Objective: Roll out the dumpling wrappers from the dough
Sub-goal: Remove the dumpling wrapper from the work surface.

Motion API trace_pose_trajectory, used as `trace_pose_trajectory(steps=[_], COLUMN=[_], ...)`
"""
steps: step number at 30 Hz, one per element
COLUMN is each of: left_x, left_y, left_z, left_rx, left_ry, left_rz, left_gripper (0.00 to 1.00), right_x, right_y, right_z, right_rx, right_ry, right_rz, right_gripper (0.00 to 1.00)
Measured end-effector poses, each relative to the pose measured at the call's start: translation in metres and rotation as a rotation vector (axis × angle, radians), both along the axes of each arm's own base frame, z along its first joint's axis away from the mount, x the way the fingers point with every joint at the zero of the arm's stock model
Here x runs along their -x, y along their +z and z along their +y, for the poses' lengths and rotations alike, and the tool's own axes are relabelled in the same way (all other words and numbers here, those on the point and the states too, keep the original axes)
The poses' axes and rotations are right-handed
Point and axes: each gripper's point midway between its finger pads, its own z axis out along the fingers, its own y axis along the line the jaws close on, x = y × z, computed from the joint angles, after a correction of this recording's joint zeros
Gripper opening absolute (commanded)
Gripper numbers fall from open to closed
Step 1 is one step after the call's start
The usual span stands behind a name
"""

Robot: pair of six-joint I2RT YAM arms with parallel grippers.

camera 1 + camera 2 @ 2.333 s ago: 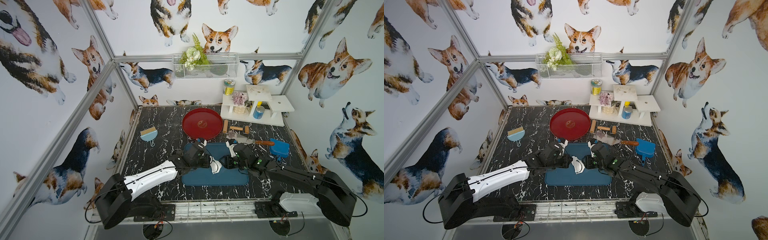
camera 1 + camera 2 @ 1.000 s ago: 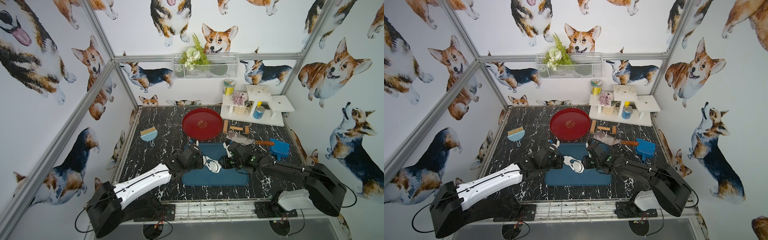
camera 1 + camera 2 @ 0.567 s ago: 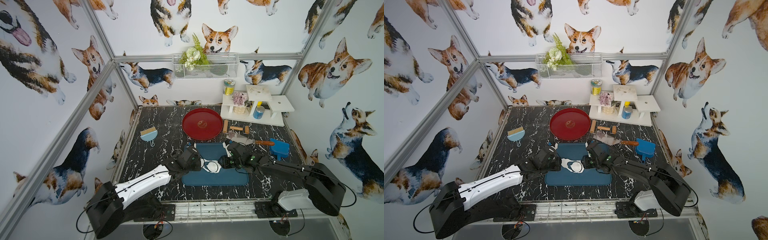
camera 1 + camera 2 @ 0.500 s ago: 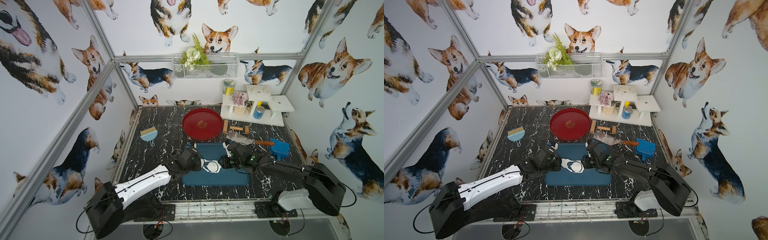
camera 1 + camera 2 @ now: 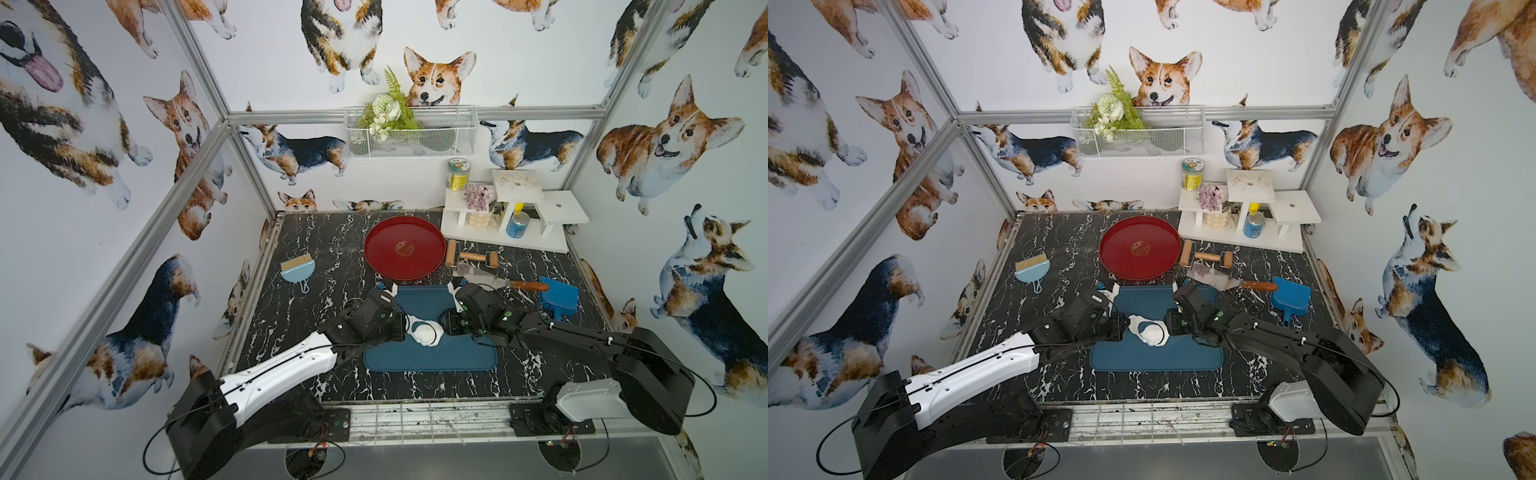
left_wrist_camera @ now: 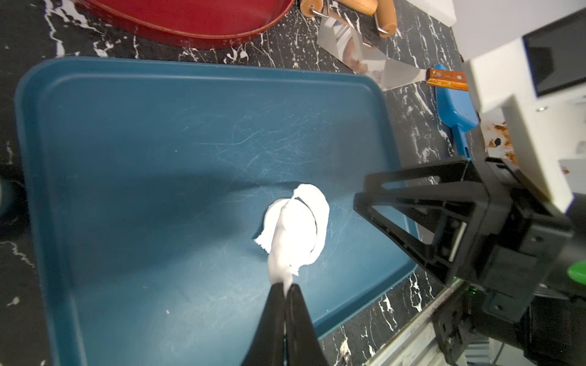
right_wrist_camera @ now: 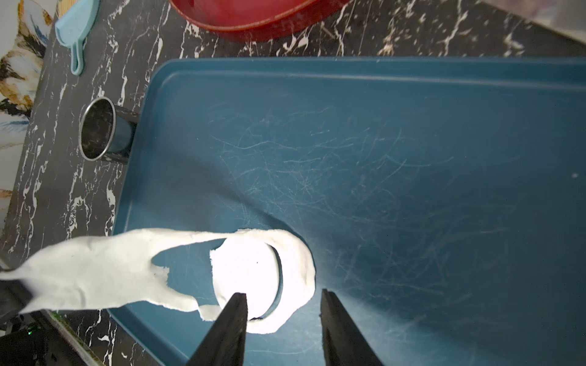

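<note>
The left gripper (image 6: 287, 286) is pinching, jaws fully closed, one end of the ragged white dough sheet (image 7: 95, 269), which is stretching from its fingertips down onto the dark blue rectangular plastic tray (image 7: 380, 142). The right gripper (image 7: 283, 293) is standing partly open, gripping nothing. The small round white dough wrapper (image 7: 244, 269) is lying on the tray just ahead of its fingertips, one finger overlapping its edge.

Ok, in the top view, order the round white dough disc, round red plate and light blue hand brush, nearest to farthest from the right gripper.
1. Round white dough disc, on the blue tray, at the right gripper.
2. Round red plate, behind the tray.
3. Light blue hand brush, far left.
</note>
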Motion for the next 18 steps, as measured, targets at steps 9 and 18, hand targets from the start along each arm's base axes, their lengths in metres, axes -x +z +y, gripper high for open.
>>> trace_pose_trajectory(steps=[9,18], left_x=[0.007,0.016], left_y=[0.01,0.036], left_z=[-0.019,-0.056], left_rx=[0.086,0.201], left_ry=[-0.076,-0.188], left_rz=[0.018,0.018], left_gripper=[0.07,0.06], right_x=[-0.007,-0.011], right_y=[0.02,0.055], right_z=[-0.013,-0.04], right_rx=[-0.006,-0.063], right_ry=[-0.07,-0.189], right_rz=[-0.08,-0.199], right_gripper=[0.44,0.44])
